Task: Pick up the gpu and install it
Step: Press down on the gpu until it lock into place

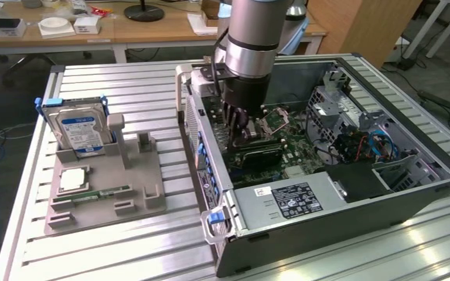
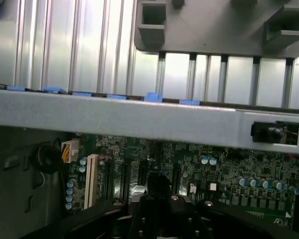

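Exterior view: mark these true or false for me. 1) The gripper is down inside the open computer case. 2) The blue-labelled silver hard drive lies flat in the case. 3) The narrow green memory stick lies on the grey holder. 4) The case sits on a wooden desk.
1) True: the gripper is low inside the open black computer case, over the green motherboard.
2) False: the blue-labelled silver hard drive stands upright in the grey holder, outside the case.
3) True: the narrow green memory stick lies there.
4) False: it sits on a ribbed metal table.
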`<action>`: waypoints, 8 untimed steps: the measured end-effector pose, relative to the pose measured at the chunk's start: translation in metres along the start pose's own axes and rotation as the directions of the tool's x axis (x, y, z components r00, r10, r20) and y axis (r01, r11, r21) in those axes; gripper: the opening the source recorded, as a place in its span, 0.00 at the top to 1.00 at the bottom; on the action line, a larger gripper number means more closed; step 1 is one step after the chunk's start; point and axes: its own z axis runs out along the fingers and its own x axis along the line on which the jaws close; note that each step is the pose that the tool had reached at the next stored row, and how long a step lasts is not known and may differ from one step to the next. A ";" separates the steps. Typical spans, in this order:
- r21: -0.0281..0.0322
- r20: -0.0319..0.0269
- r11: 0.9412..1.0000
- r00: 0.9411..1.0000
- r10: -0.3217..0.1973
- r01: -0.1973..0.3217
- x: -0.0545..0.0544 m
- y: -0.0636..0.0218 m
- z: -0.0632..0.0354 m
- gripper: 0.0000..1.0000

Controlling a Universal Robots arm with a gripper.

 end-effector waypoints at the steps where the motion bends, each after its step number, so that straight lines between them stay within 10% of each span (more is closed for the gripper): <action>1: 0.001 0.000 1.000 1.000 0.000 0.000 0.000 -0.0017 0.0001 0.90; 8: 0.017 -0.001 1.000 1.000 0.000 0.000 0.001 -0.0136 0.0016 0.90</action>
